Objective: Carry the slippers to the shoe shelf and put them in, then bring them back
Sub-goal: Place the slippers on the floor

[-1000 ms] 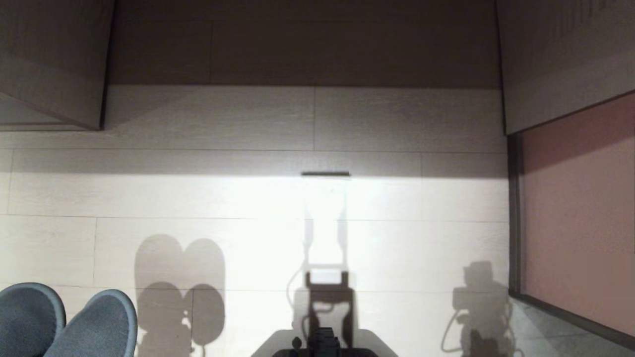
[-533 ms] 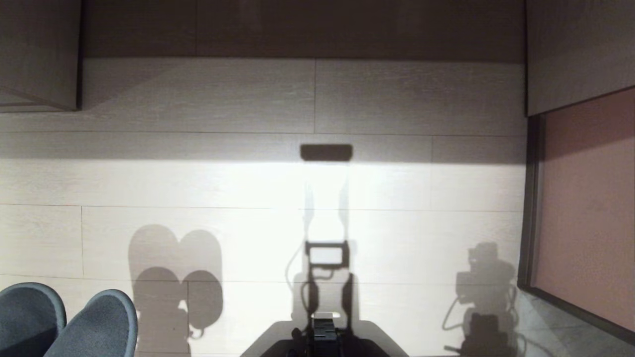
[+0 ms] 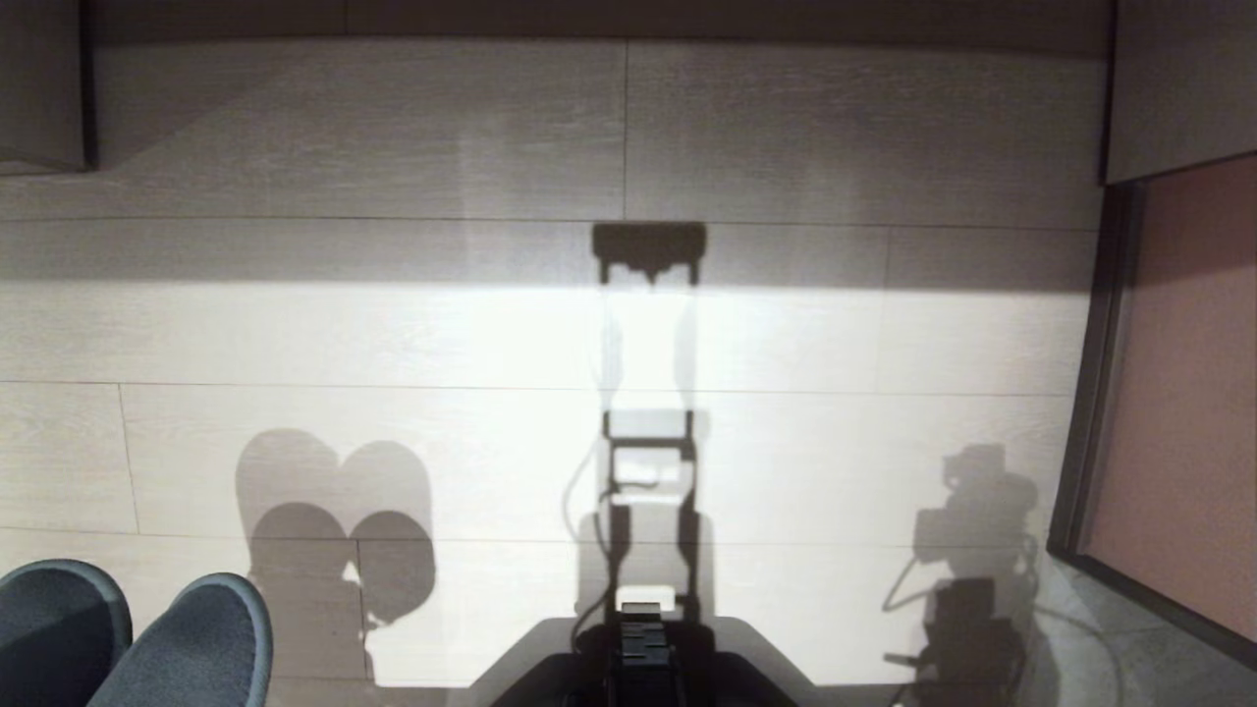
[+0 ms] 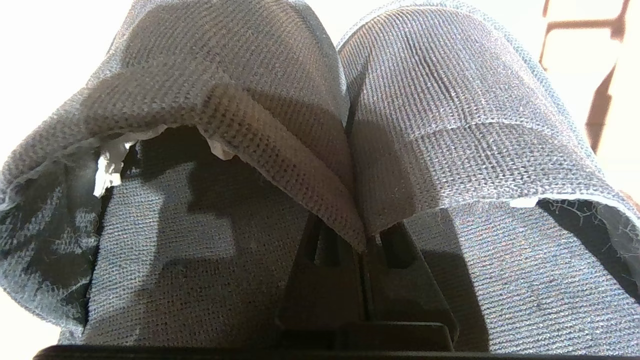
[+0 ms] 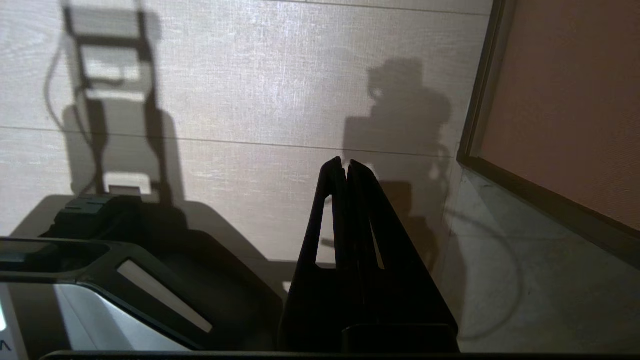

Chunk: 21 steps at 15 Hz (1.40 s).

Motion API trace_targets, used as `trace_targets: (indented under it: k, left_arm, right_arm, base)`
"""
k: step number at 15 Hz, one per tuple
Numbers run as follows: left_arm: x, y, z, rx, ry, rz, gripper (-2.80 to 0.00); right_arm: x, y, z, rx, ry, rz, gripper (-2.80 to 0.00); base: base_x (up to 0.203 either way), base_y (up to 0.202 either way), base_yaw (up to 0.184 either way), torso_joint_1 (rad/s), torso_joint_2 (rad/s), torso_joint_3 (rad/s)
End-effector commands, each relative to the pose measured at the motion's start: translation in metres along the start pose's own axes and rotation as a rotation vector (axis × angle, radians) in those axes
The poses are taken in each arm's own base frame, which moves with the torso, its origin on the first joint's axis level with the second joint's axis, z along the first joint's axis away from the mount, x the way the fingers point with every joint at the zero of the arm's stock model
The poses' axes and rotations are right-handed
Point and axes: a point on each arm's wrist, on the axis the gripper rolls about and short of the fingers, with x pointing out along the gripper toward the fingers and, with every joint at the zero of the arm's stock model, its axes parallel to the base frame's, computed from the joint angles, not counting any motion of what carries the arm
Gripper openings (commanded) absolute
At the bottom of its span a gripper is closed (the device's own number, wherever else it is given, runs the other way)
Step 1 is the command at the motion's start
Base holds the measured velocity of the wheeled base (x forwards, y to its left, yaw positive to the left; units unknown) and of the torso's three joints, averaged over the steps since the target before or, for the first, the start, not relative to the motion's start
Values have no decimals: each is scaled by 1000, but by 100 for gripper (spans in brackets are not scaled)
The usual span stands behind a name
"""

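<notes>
1. Left wrist view shows the left pincer clamped on the slippers, its fingers pinching the two inner upper edges together where the pair meets.
2. Head view shows the slipper toes at the lower left corner, hanging above the floor; no shelf is recognisable here.
3. I judge them light, soft and floppy: the knit uppers fold and sag, so the edge grip is fair, but fabric could slip. A hold nearer the soles would be steadier.
4. Right pincer is closed, empty, idle.
</notes>
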Motion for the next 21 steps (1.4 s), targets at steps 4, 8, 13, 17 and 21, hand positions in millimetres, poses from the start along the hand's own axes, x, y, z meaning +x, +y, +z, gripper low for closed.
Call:
trace_targets:
  k: [4, 8, 13, 17, 21]
  left_arm:
    - [0, 0, 0, 0, 3, 0, -280]
    - [0, 0, 0, 0, 0, 0, -280]
    - [0, 0, 0, 0, 1, -3, -280]
    - [0, 0, 0, -1, 3, 0, -280]
    - [-3, 0, 12, 49, -56, -15, -280]
  right_arm:
    - [0, 0, 0, -1, -1, 1, -280]
    - [0, 0, 0, 0, -1, 1, -280]
    - [0, 0, 0, 0, -1, 1, -280]
    - [0, 0, 0, 0, -1, 1, -280]
    - [0, 0, 0, 0, -1, 1, -280]
  base:
    - [0, 0, 0, 2, 3, -197]
    - [0, 0, 0, -1, 2, -60]
    - [0, 0, 0, 0, 0, 0]
    - [0, 0, 0, 0, 0, 0]
    - [0, 0, 0, 0, 0, 0]
